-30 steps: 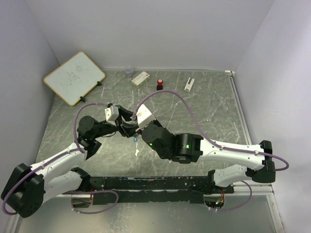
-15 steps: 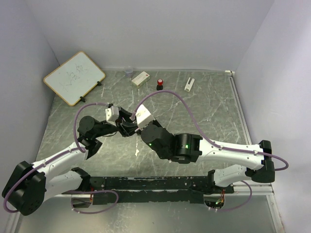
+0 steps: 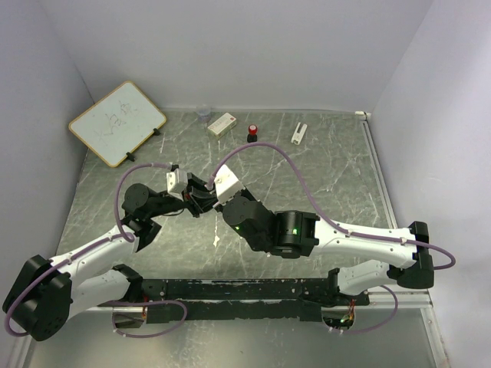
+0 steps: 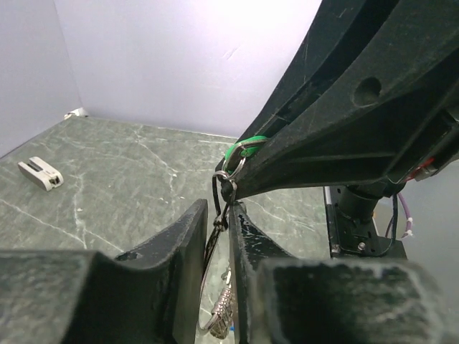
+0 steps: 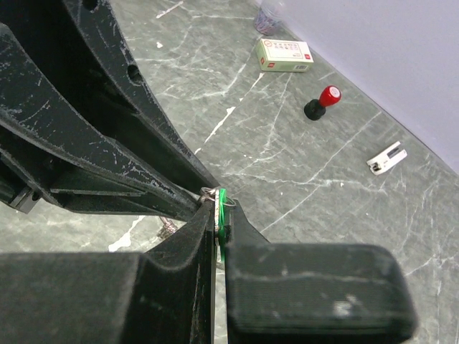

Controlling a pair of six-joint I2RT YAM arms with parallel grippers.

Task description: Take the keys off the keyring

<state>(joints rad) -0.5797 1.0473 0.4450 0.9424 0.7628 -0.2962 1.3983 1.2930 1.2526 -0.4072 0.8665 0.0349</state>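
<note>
We are working in the air just 9 o'clock of the table's middle, where the two grippers are meeting tip to tip. The left gripper (image 4: 217, 215) is clamping narrow on the keyring (image 4: 214, 331), whose wire is running down between its fingers. The right gripper (image 5: 219, 215) is pinching the green key (image 5: 221, 209) by its plastic head, jaws almost together. In the left wrist view that green head (image 4: 242, 145) is sitting at 12 o'clock of the left fingertips, just beside them, and is joined to the wire below by a small loop. Something ridged is hanging low in the ring, probably another key. We are seeing just a bit of a blue one.

We judge that we are trying to slide the green key off the coil. For that, we are wanting the left grip firm and steady as the anchor, while the right hand is walking the key around the wire towards the split end and not pulling straight away. A straight tug is likely only to tilt the ring or drag it out of the pinch. Small wrist turns are suiting this better than big arm moves, as the fingers are crowding each other and hiding the joint from above. The knob (image 3: 252, 134) at 1 o'clock is lying well apart.
</note>
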